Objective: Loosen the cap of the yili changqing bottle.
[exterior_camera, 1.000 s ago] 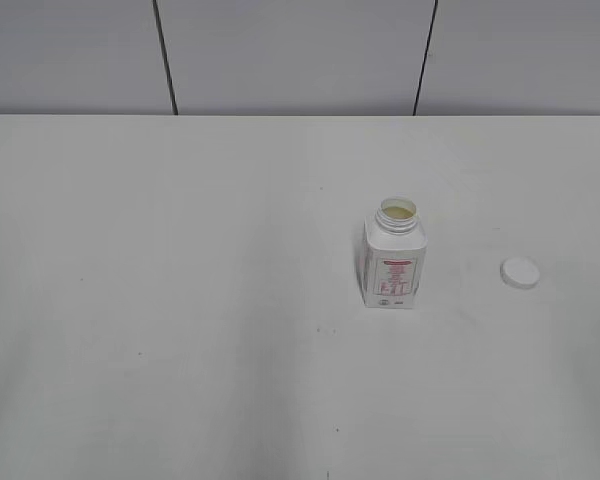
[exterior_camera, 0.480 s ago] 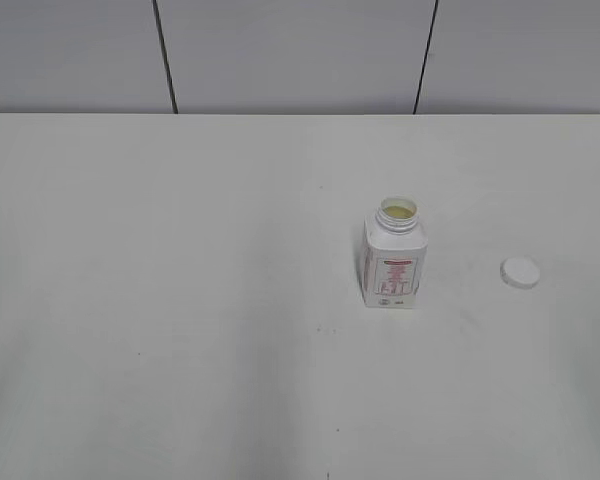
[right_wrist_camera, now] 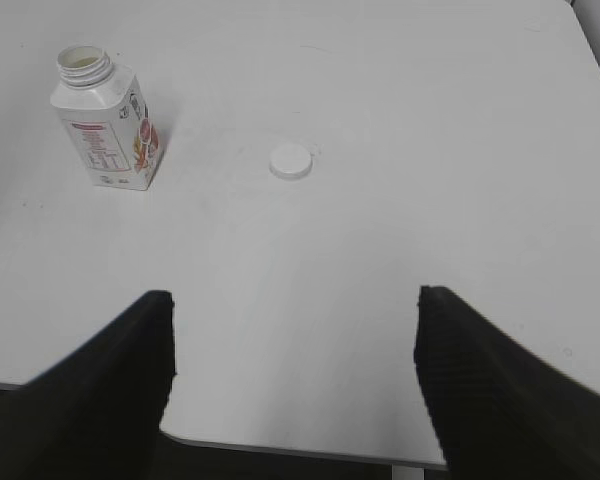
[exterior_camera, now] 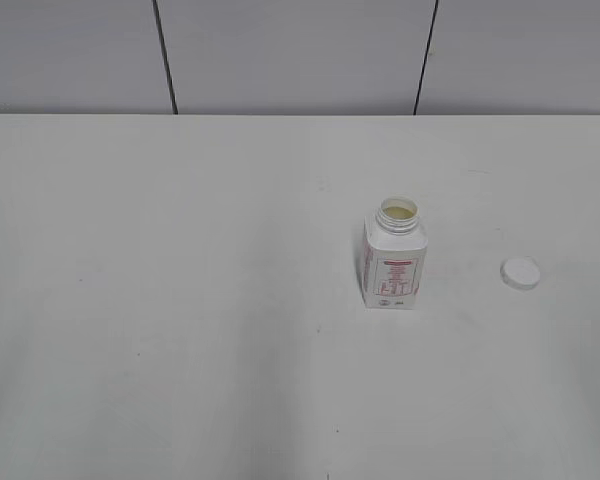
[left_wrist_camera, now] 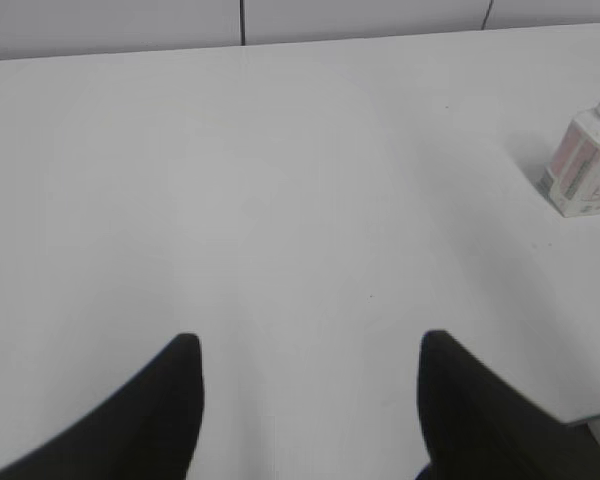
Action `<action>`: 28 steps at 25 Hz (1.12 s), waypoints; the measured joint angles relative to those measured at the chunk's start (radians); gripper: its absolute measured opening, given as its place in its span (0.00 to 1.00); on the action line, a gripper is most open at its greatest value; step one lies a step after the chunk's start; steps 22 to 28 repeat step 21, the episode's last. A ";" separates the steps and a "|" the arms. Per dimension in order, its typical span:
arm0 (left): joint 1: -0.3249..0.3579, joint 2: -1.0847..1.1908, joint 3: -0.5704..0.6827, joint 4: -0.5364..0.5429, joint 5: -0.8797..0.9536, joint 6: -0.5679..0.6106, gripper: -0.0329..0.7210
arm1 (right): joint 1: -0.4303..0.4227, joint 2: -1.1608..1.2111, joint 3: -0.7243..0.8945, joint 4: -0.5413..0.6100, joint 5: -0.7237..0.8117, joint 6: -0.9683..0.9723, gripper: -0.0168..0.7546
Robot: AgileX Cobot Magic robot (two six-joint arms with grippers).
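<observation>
The yili changqing bottle (exterior_camera: 392, 258) stands upright on the white table, right of centre, with its neck open and no cap on it. It also shows in the left wrist view (left_wrist_camera: 583, 160) and the right wrist view (right_wrist_camera: 105, 120). The white cap (exterior_camera: 520, 272) lies flat on the table to the bottle's right, apart from it, and shows in the right wrist view (right_wrist_camera: 290, 161). My left gripper (left_wrist_camera: 310, 345) is open and empty, far from the bottle. My right gripper (right_wrist_camera: 295, 300) is open and empty over the table's near edge. Neither gripper shows in the exterior view.
The white table (exterior_camera: 180, 300) runs back to a grey panelled wall (exterior_camera: 290, 50). The table's near edge and a rounded corner show in the right wrist view (right_wrist_camera: 280, 445).
</observation>
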 joint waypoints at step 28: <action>0.124 0.000 0.000 0.000 0.000 0.000 0.61 | 0.000 0.000 0.000 0.000 0.000 0.001 0.78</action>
